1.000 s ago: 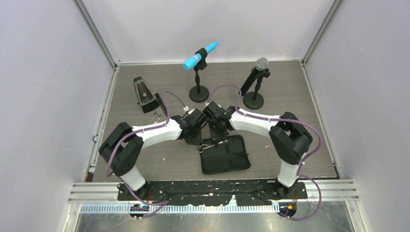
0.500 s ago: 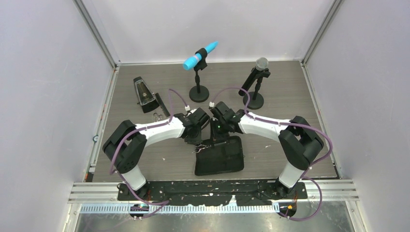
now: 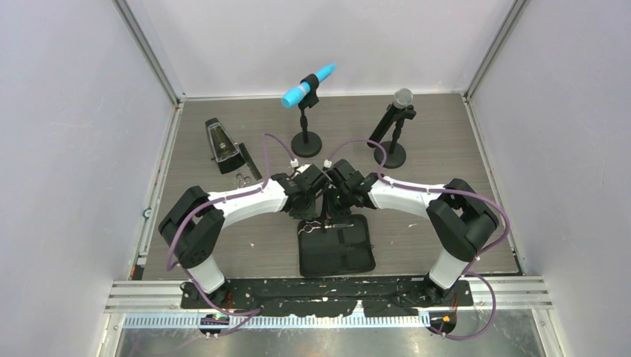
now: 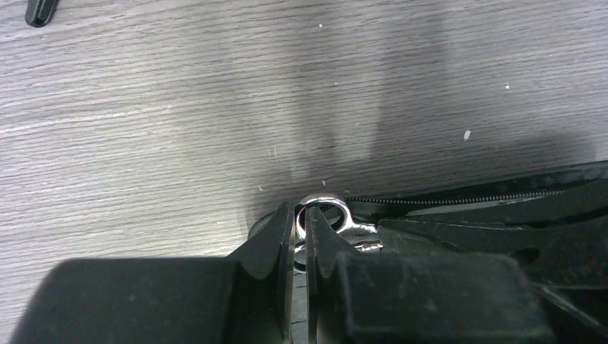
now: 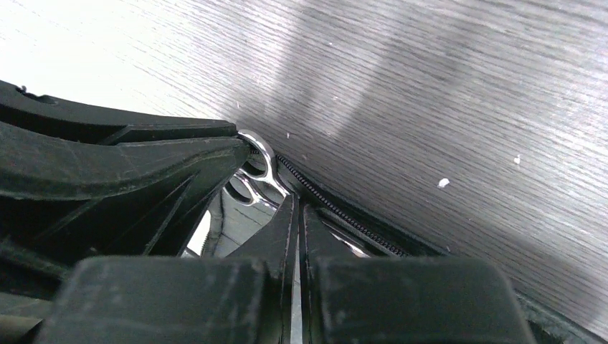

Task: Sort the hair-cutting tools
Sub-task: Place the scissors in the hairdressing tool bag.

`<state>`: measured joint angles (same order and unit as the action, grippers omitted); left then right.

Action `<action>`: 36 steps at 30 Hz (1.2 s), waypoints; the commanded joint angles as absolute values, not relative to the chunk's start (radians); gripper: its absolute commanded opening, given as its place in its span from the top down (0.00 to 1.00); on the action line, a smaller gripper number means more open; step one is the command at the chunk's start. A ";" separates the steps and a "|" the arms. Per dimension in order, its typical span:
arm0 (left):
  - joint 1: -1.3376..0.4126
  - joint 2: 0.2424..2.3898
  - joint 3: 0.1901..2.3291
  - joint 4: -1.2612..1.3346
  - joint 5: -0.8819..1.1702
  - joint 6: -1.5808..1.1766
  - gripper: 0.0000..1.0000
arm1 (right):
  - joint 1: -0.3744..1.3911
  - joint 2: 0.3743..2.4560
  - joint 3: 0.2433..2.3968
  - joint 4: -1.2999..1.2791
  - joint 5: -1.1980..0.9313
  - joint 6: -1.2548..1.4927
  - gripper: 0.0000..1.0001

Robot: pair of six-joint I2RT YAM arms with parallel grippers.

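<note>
scissors point(image 4: 326, 203) ring pinched in left hand point(image 4: 302, 231); right hand point(image 5: 299, 209) closed beside it.

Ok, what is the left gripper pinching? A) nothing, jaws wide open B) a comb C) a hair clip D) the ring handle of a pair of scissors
D: the left wrist view shows the left gripper closed on the silver ring of the scissors, at the edge of the case.
</note>
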<state>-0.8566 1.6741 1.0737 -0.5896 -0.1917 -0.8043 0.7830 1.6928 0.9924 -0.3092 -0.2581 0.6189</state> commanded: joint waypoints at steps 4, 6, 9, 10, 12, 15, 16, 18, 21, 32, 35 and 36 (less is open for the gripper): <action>-0.864 1.615 1.042 -0.457 -0.166 -0.848 1.00 | 0.783 1.653 0.989 -0.197 -0.334 0.649 0.93; -0.863 1.615 1.039 -0.466 -0.178 -0.847 1.00 | 0.782 1.648 0.993 -0.215 -0.324 0.633 0.86; -0.859 1.611 1.024 -0.469 -0.186 -0.851 1.00 | 0.782 1.615 0.999 -0.252 -0.281 0.604 0.83; -0.857 1.609 1.017 -0.469 -0.185 -0.855 1.00 | 0.782 1.609 1.004 -0.263 -0.269 0.599 0.83; -0.853 1.606 1.006 -0.467 -0.184 -0.862 1.00 | 0.782 1.594 1.015 -0.296 -0.234 0.582 0.83; -0.847 1.597 0.995 -0.464 -0.187 -0.864 1.00 | 0.782 1.553 1.013 -0.325 -0.184 0.564 0.75; -0.845 1.596 0.992 -0.465 -0.188 -0.862 1.00 | 0.781 1.541 1.007 -0.329 -0.172 0.561 0.71; -0.844 1.592 0.991 -0.466 -0.190 -0.858 1.00 | 0.773 1.497 0.993 -0.348 -0.111 0.544 0.59; -0.844 1.591 0.991 -0.467 -0.188 -0.852 1.00 | 0.741 1.417 0.961 -0.407 -0.045 0.499 0.48; -0.844 1.599 0.996 -0.466 -0.178 -0.842 1.00 | 0.554 1.298 0.703 -0.447 -0.040 0.427 0.46; -0.844 1.603 1.000 -0.470 -0.177 -0.845 1.00 | 0.554 1.319 0.682 -0.433 -0.041 0.441 0.47; -0.844 1.603 0.998 -0.471 -0.177 -0.846 1.00 | 0.554 1.323 0.679 -0.430 -0.038 0.449 0.48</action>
